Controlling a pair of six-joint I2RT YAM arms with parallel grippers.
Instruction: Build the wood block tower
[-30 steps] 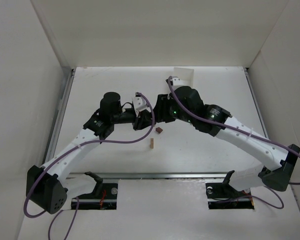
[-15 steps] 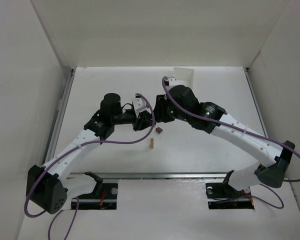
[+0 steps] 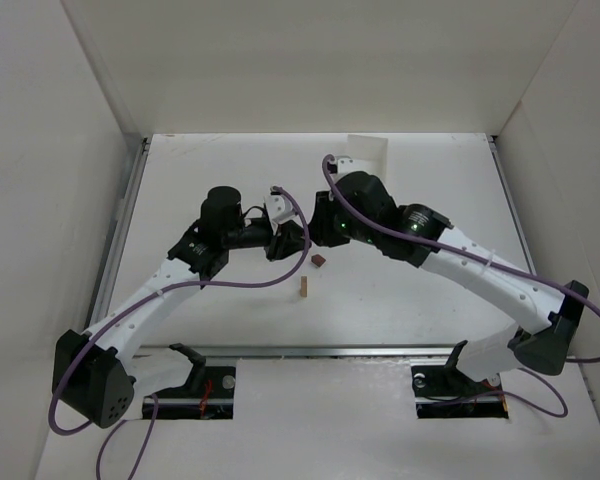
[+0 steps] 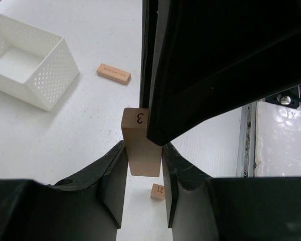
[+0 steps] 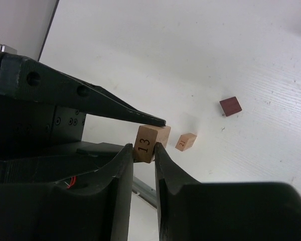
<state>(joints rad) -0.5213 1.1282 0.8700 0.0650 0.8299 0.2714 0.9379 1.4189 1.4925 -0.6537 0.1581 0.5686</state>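
Over the middle of the counter point(image 3: 400, 300): both arms reach inward and their tips meet on a single piece of the tower set.
Left pincer point(image 4: 142, 155): clamped on a numbered tan block point(image 4: 140, 143), one finger pressed to each side.
Right pincer point(image 5: 143, 149): closed in on that same block, its fingers against two opposite faces; its black body crosses close in front of the left wrist view.
Numbered tan block: held up clear of the counter between the two pincers, the printed end face turned toward the right wrist view.
Small tan block point(image 5: 186, 141): stands alone on the counter, below and just past the held one.
Dark red-brown block point(image 5: 231, 106): lies on the counter near the small tan block, not touching it.
Flat tan block point(image 4: 113, 73): lies on its broad face farther back, just beside the white box.
White box point(image 4: 55, 75): square, with perforated walls and an open top, toward the back of the counter.
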